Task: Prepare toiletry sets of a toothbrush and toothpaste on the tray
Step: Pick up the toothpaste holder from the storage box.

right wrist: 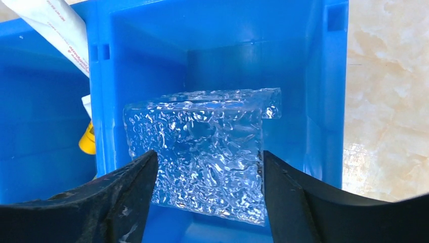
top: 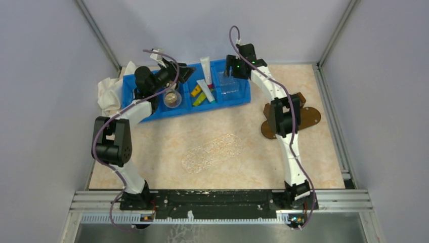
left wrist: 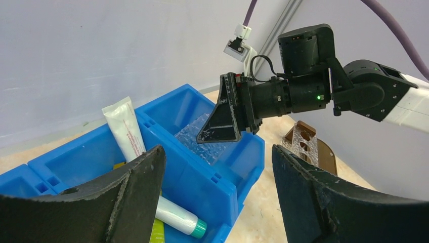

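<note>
blue bin (top: pixel 238 96) sits at the back of the table and everything is placed off it. left gripper (left wrist: pixel 217 149) hangs over the bin's left half, pointing across it toward the right end, jaws wide with nothing between them. right gripper (right wrist: pixel 208 154) is down in the bin's right-end compartment, jaws wide. its fingers (right wrist: pixel 126 197) stand on either side of a clear bumpy plastic piece (right wrist: pixel 202 147) standing in that compartment. cannot tell if they press on it.

toothpaste is all in the bin's middle compartment. one white tube (top: pixel 205 66) leans on the bin's back wall, crimped end up. a second white tube (left wrist: pixel 177 216) with a green cap lies across a short green tube. a short yellow tube (top: pixel 196 91) lies to its left.

a round cup (top: pixel 173 98) stands in the compartment just left of the toothpaste. the clear patterned tray (top: pixel 212 151) lies on the table in front of the bin, well apart from it. a white cloth (top: pixel 109 91) is bunched against the bin's left end. brown discs (top: pixel 303 119) lie off the bin's right end, partly under the right arm.
</note>
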{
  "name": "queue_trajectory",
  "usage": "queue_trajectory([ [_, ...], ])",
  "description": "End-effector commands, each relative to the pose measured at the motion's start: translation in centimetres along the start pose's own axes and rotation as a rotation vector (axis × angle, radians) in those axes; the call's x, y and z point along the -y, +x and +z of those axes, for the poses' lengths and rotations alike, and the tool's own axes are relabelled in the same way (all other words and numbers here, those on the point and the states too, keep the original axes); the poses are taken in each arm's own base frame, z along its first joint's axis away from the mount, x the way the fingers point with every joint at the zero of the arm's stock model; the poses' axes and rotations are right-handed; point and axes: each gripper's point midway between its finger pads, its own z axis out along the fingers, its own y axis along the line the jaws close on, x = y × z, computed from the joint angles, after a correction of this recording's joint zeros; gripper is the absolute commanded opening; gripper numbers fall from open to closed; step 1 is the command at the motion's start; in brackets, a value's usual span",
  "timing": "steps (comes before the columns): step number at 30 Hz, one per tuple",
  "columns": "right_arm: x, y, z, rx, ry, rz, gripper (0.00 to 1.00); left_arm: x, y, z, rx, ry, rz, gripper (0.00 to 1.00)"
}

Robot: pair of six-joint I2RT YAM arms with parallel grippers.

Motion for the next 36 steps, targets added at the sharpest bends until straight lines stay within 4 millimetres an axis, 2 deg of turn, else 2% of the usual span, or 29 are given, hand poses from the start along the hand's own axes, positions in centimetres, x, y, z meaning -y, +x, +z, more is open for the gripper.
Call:
queue_trajectory([
  [1,-3.6,-3.3,-2.7,0.057,-0.182,0.035,0.69,0.6,-1.1,-0.4,0.03,0.03,0.023,0.82],
  [6,-4.8,-4.3,-5.4,0.055,-0.318,0.083,0.49,0.6,-1.1,-0.4,0.032,0.03,0.02,0.82],
  [8,-5.4,-4.2,-6.1,0.044,-0.383,0.098,0.34,0.6,-1.1,-0.4,0.032,0.033,0.017,0.82],
  [14,-6.3,-3.6,-6.3,0.012,-0.471,0.12,0.0,0.9,-1.1,-0.4,0.03,0.044,0.011,0.82],
  [19,-6.6,-5.4,-8.2,0.042,-0.517,0.12,0.0,1.4,-1.2,-0.5,0.03,0.073,0.002,0.82],
  [24,-6.5,-8.5,-12.5,0.101,-0.599,0.132,0.0,2.4,-1.5,-0.7,0.046,0.136,-0.034,0.82],
  [28,-6.5,-9.9,-15.9,0.128,-0.688,0.17,0.0,3.3,-1.9,-1.2,0.064,0.189,-0.074,0.83],
  [31,-6.4,-10.1,-17.7,0.135,-0.755,0.206,0.0,4.2,-2.3,-1.5,0.074,0.232,-0.101,0.83],
  [34,-6.0,-9.4,-18.5,0.134,-0.783,0.237,0.0,5.1,-2.7,-1.8,0.087,0.272,-0.118,0.84],
  [36,-5.7,-9.0,-18.3,0.133,-0.781,0.244,0.0,5.5,-2.9,-2.0,0.093,0.288,-0.126,0.84],
])
